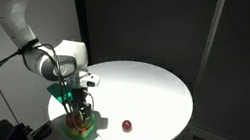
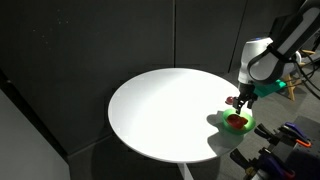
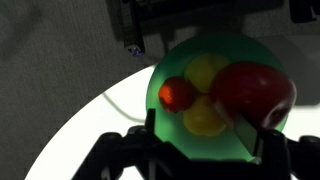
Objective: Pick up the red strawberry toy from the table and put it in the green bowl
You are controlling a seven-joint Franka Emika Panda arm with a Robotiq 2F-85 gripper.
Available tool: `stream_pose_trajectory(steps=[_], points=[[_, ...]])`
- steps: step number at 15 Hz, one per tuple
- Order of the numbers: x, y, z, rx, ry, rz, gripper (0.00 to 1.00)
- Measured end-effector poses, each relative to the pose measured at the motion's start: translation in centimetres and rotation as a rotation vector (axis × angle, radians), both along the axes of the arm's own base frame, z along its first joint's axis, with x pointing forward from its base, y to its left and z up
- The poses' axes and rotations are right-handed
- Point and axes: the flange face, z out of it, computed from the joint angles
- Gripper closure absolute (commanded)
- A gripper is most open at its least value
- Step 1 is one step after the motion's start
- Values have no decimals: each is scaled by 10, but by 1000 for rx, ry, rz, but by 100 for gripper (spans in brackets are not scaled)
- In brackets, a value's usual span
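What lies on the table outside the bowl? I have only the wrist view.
Observer: A dark ball, alone on the white table, apart from the bowl.
Reviewer: How high are we over the bowl?
Observer: Low: the claw hangs close above it; whether its tips dip inside, I cannot tell.

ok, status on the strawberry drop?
Gripper open, low over bowl. Strawberry in bowl, beside yellow pieces and bigger red fruit. Maroon ball on table, apart from bowl.
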Motion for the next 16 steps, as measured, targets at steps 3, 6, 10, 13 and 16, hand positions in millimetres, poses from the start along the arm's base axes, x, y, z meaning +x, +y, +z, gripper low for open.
stream_pose_trajectory(steps=[3,6,10,13,16], points=[[0,4,-1,4,3,29,0],[2,14,-1,12,5,76,0],[6,35,3,19,-4,141,0],[10,55,13,21,-24,190,0],[11,74,28,22,-29,236,0]])
